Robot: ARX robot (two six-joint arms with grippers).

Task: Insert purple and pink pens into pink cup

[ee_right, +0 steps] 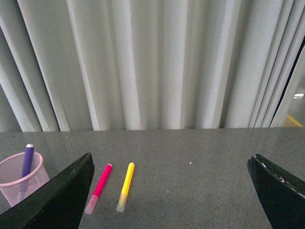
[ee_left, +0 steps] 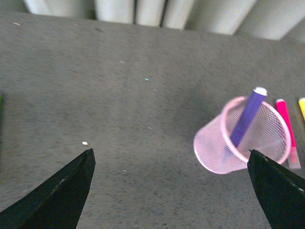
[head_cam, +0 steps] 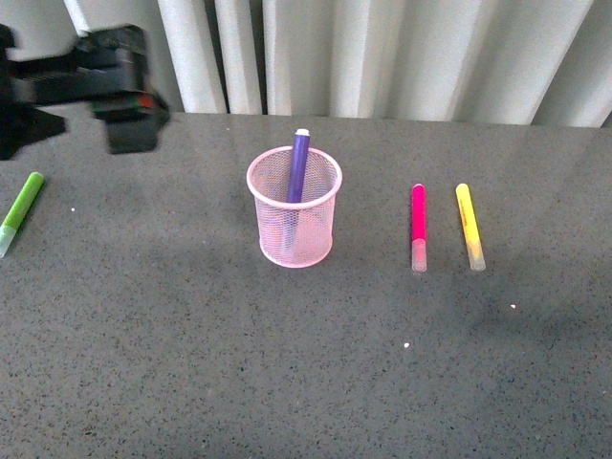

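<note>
The pink cup [head_cam: 295,221] stands upright mid-table, and the purple pen [head_cam: 298,167] leans inside it with its end above the rim. The pink pen [head_cam: 418,227] lies flat on the table to the cup's right, clear cap toward the front. My left gripper [head_cam: 124,91] hovers blurred at the far left, well away from the cup, and is open and empty. In the left wrist view the cup [ee_left: 214,148] and purple pen [ee_left: 248,117] sit beside one fingertip of the open gripper [ee_left: 170,151]. My right gripper [ee_right: 172,154] is open and empty; the pink pen [ee_right: 99,186] lies well away from it.
A yellow marker [head_cam: 469,226] lies parallel to the pink pen, just to its right. A lime-green marker [head_cam: 21,211] lies at the left table edge. Pale curtains [head_cam: 382,57] hang behind the grey table [head_cam: 287,363].
</note>
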